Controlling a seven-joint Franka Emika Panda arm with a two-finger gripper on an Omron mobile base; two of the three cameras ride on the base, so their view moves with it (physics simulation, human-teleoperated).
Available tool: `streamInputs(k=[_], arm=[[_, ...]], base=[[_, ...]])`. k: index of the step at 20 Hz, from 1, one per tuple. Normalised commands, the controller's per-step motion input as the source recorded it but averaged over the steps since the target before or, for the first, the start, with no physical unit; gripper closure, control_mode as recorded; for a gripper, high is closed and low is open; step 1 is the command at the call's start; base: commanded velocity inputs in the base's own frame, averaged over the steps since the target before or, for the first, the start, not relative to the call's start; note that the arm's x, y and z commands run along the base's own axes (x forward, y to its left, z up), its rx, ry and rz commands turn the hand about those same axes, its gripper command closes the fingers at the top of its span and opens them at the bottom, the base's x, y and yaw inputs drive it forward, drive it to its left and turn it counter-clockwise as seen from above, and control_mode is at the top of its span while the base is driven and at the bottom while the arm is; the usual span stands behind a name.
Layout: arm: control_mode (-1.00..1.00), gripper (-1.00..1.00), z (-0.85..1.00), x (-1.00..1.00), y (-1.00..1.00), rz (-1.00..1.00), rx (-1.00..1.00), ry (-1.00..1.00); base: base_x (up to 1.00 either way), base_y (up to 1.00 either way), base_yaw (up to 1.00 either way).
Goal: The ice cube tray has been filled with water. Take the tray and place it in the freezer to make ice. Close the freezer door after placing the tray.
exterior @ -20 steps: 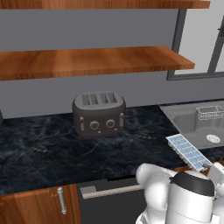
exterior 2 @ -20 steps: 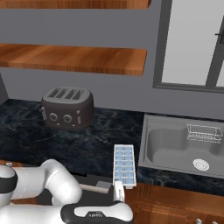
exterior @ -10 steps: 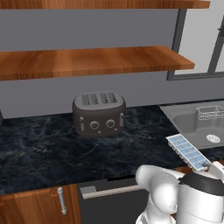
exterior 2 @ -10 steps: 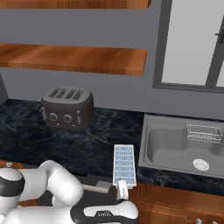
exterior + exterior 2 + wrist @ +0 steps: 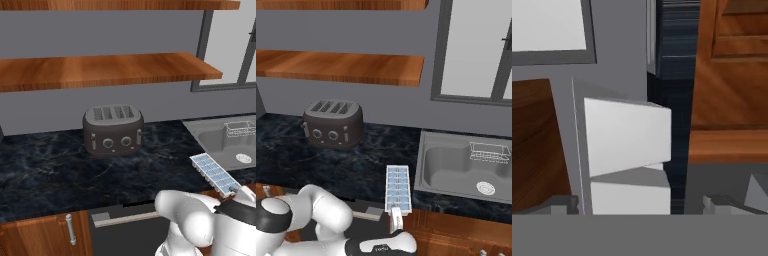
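Long white ice cube tray (image 5: 398, 188) lies on the dark marble counter edge (image 5: 316, 170), long axis front-to-back, its near end between the fingers of the low, spread-open gripper (image 5: 396, 220).

Grey wall (image 5: 60, 35), wooden shelves (image 5: 100, 70), dark marble counter (image 5: 50, 170), window (image 5: 471, 47).

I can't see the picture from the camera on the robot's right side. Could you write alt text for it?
A long white ice cube tray with pale-blue compartments lies at the front edge of a dark marble counter, beside a steel sink holding a small wire rack. A dark four-slot toaster stands further back under wooden shelves. The white robot arm curls low in the foreground.
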Motion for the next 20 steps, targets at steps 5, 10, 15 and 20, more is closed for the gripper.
streamInputs(k=[5,10,15,20], arm=[[-1.0,-1.0,-0.1,0.08,0.0,0.0,0.0,-0.02],[-1.0,-1.0,-0.07,0.16,0.0,0.0,0.0,0.0],[-1.0,-1.0,-0.04,0.15,0.0,0.0,0.0,0.0],[-1.0,-1.0,-0.01,0.04,0.0,0.0,0.0,-0.01]], base=[[0.0,0.0,0.0],[0.0,0.0,0.0],[0.0,0.0,0.0],[0.0,0.0,0.0]])
